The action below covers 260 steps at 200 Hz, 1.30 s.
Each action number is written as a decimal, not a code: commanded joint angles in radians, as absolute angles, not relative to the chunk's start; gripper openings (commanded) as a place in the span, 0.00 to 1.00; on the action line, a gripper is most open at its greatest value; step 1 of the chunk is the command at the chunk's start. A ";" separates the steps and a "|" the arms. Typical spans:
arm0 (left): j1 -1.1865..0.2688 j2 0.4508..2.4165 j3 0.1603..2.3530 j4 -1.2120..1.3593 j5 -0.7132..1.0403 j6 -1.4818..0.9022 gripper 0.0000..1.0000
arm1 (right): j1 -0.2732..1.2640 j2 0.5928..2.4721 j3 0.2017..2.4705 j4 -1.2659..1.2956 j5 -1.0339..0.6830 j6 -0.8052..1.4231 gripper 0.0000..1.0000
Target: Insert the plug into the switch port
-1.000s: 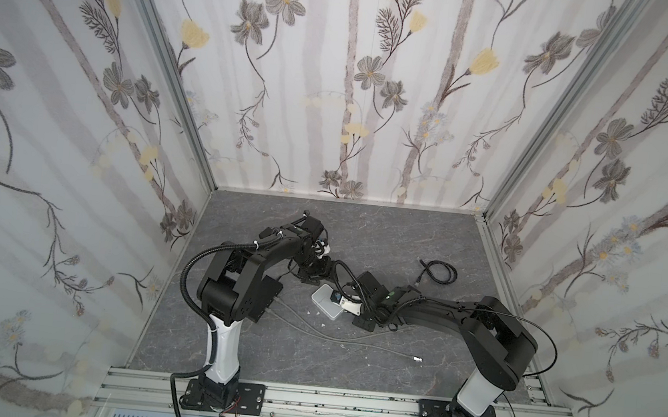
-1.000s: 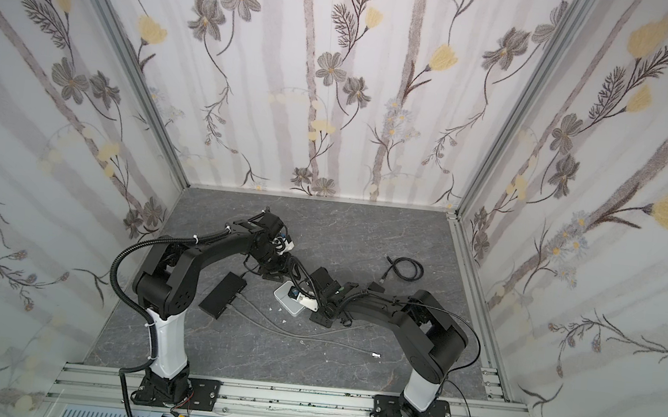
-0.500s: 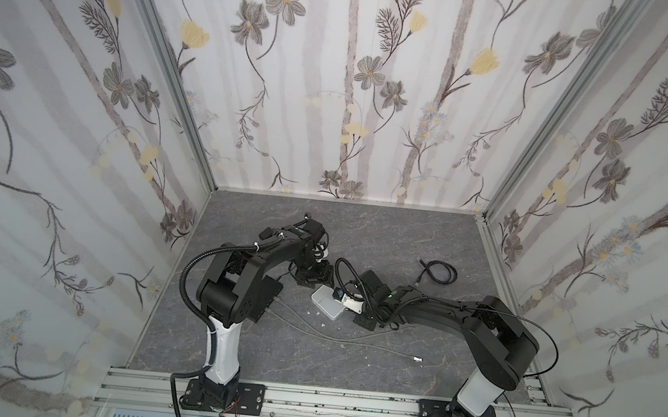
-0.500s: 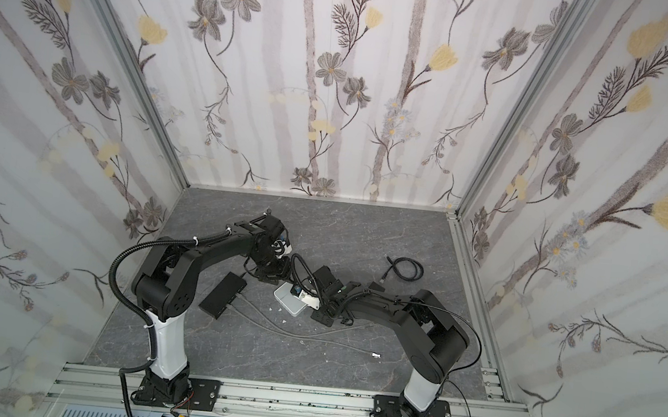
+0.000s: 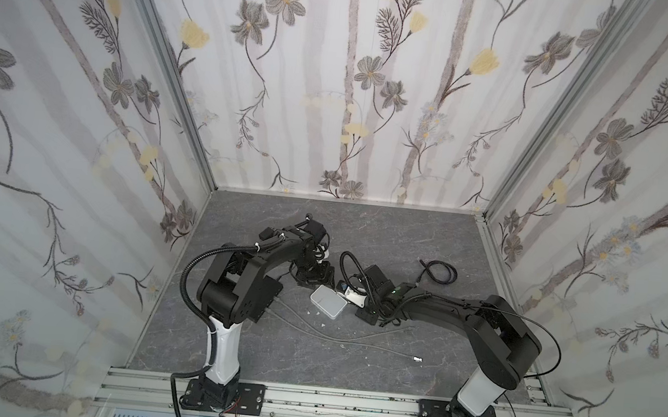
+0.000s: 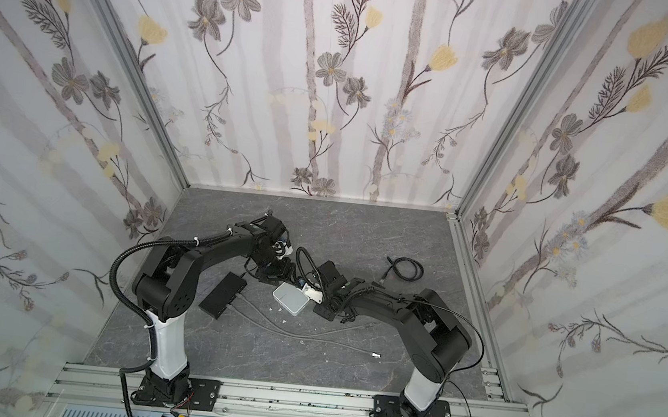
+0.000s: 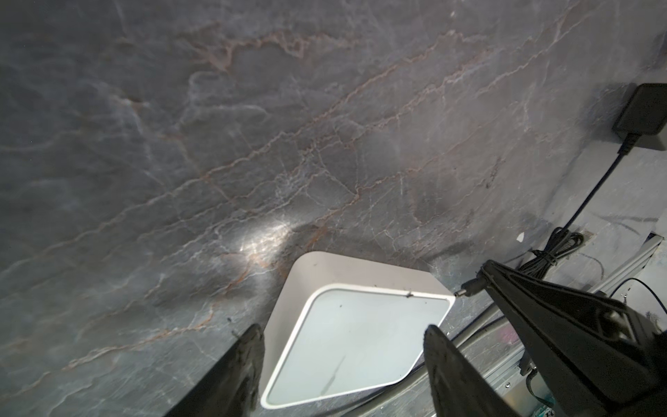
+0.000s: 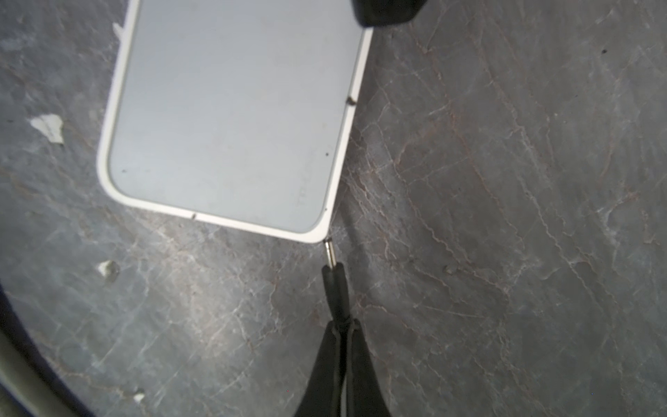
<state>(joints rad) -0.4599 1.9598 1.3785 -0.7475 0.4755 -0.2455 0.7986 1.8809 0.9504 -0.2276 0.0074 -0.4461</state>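
The plug point(image 8: 333, 285) is pinched in the right claw point(image 8: 341, 326), whose jaws are closed tight on its black barrel. Its bare metal tip sits right at a rounded corner of the white switch point(image 8: 231, 108), touching it or very nearly. No port shows from any angle, so I can't say the tip is lined up with an opening at all.

That's my main worry: pushed forward from here, the pin would likely meet the casing's corner rather than a socket and skid off along the wall. The grip is only on the back of a thin barrel, so a glancing hit could twist the plug between the jaws.

The left claw point(image 7: 343, 334) has its fingers spread on either side of the switch. I can't tell whether they actually press its sides. If they don't, the light box would probably slide or turn on the smooth desk point(image 5: 363, 229) under the push.

Loose grey cables point(image 5: 353, 336) lie just beside the switch and could snag.
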 commanded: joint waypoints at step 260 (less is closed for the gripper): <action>-0.466 1.965 1.388 -0.776 0.460 -0.237 0.72 | 0.839 1.877 0.935 -0.181 0.045 -0.429 0.00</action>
